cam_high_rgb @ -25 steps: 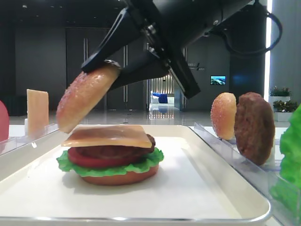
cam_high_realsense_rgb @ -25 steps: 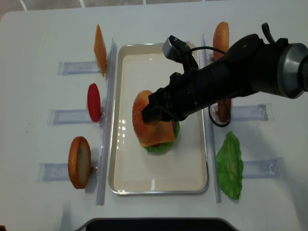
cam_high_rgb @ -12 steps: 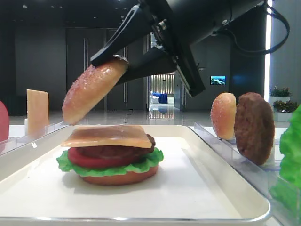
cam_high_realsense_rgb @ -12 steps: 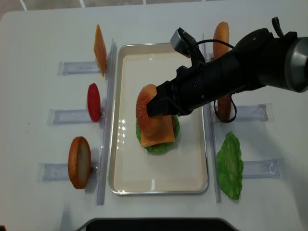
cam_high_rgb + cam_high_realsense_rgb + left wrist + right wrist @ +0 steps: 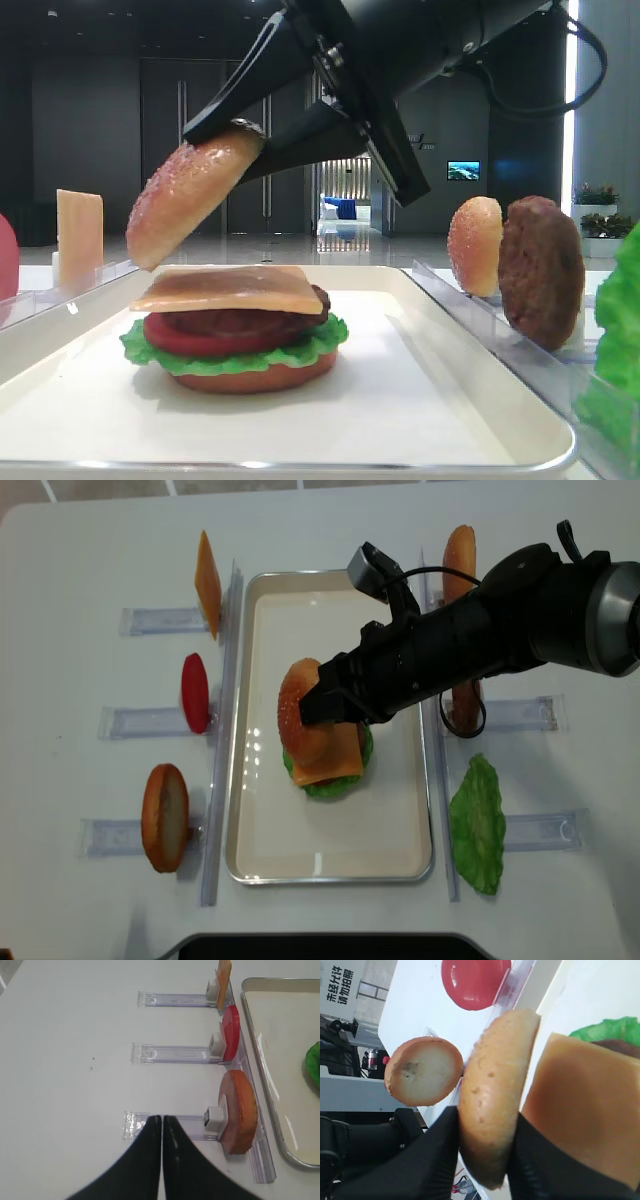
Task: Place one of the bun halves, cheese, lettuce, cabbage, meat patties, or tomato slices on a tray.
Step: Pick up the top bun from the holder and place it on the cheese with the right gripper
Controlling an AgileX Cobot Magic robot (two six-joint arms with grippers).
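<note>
Exterior high view: our right gripper (image 5: 245,140) pinches a bun top (image 5: 190,200) by its upper edge; the bun hangs tilted, its low end just above the left corner of the cheese (image 5: 232,288)
Overhead view: our right arm reaches from the right across the tray (image 5: 330,860); the gripper (image 5: 320,702) holds the bun (image 5: 300,712) over the left part of the stack
Right wrist view: black fingers (image 5: 440,1160) press the bun (image 5: 495,1095) from both sides, seeded crust facing the lens, cheese (image 5: 585,1105) just beside it on the right
Stack: we see a bun base (image 5: 255,375), lettuce (image 5: 235,350), tomato (image 5: 200,335), a patty (image 5: 245,320) and the cheese on top, all on the tray's white liner
Left gripper: in the left wrist view our left gripper (image 5: 162,1120) has its tips pressed together, holding nothing, over the table beside the near rack (image 5: 165,1121)
Left racks: a bun half (image 5: 239,1112), a tomato slice (image 5: 231,1039) and a cheese slice (image 5: 224,972) stand on edge, well apart from the tray's stack
Right racks: a bun half (image 5: 474,245) and a patty (image 5: 540,270) stand upright; a lettuce leaf (image 5: 478,825) lies beside the tray
Change from half a second ago: we have the bun a little further left and slightly lower over the cheese; the stack and the rack pieces lie as they did
</note>
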